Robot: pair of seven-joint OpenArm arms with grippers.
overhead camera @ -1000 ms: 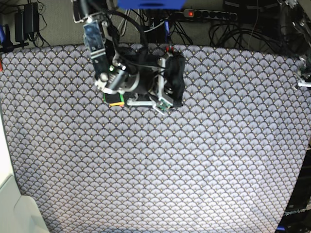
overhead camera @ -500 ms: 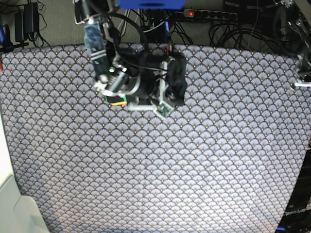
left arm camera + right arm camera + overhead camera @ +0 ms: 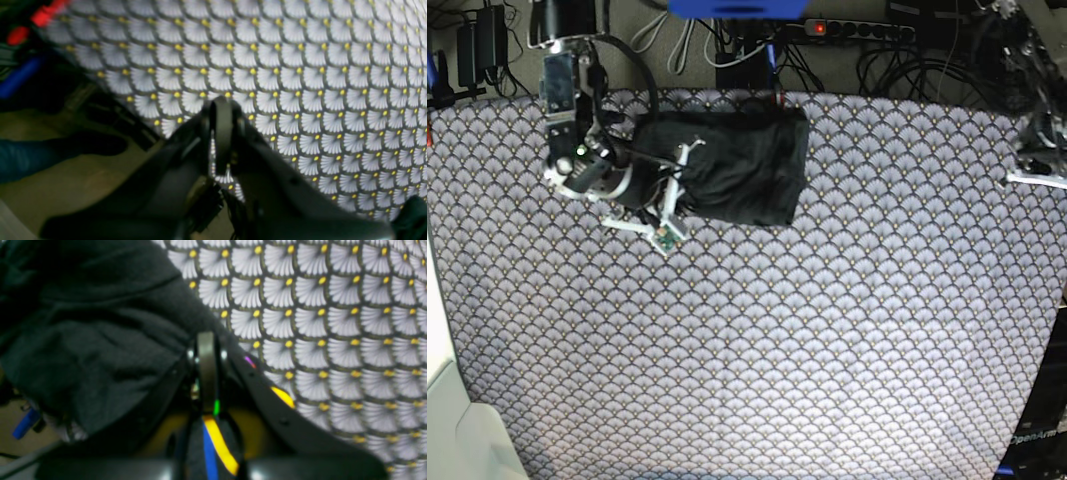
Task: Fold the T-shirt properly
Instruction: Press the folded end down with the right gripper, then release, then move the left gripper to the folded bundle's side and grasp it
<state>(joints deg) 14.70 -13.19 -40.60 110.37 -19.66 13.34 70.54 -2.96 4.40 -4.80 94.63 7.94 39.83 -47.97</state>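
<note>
The T-shirt (image 3: 732, 165) lies as a dark charcoal folded rectangle at the back of the table, with part of a colourful print showing. In the right wrist view it (image 3: 93, 326) fills the upper left. My right gripper (image 3: 677, 190) sits at the shirt's left edge with its jaws shut. In its wrist view the fingertips (image 3: 206, 343) press together at the fabric's edge, and no fabric shows between them. My left gripper (image 3: 1030, 172) is at the far right edge of the table, away from the shirt. It is shut and empty over the patterned cloth in its wrist view (image 3: 222, 106).
A grey scallop-patterned cloth (image 3: 777, 350) covers the whole table. Cables and a power strip (image 3: 857, 30) lie behind the back edge. A white object (image 3: 457, 430) stands at the front left corner. The floor below the table edge (image 3: 66, 173) shows in the left wrist view.
My right arm has swung left to the shirt's left edge. The shirt, earlier mostly hidden under the gripper, now shows as a wide folded rectangle. The left arm has barely moved.
</note>
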